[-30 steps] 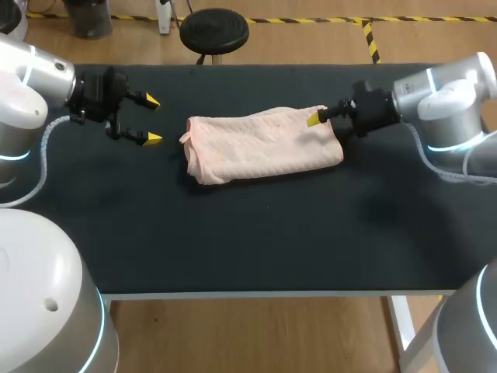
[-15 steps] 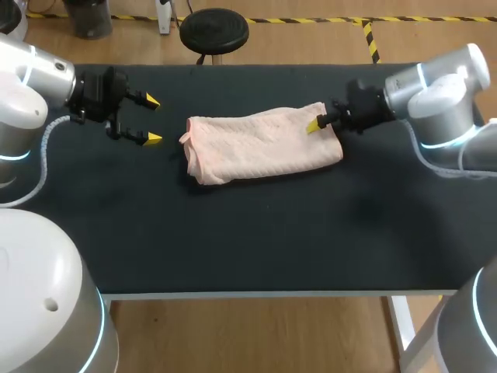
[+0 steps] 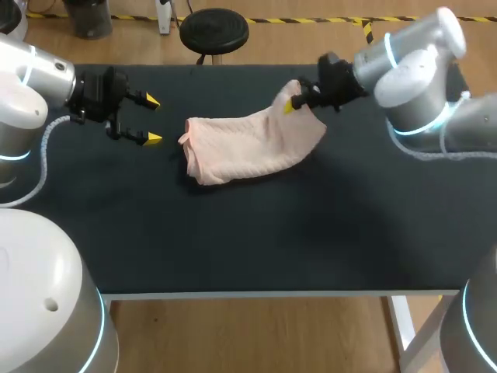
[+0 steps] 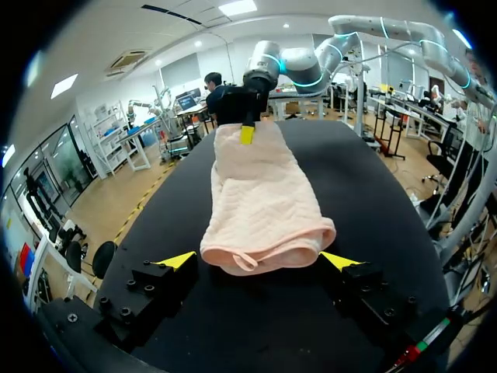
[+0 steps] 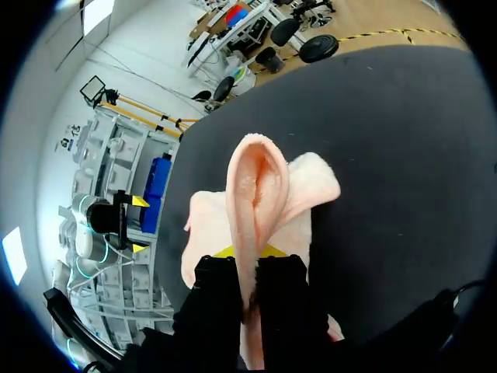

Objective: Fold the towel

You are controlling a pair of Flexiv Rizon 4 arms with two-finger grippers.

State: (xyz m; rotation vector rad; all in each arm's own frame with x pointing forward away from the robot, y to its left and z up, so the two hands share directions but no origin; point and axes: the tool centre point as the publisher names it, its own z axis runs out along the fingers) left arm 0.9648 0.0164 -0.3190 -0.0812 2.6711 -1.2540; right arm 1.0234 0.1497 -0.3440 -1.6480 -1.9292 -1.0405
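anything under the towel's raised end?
Only bare table shows below the towel's end pinched by the right gripper. Whatever lies beneath its flat part is covered.

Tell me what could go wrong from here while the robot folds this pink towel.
1. The right gripper pinches only a thin ridge of the towel at its raised end, so the cloth could slip out mid-fold.
2. The left gripper is open and apart from the other end. With that end unpinned, the towel may slide across the table rather than fold.
3. The towel lies doubled and uneven, so the fold may land crooked.
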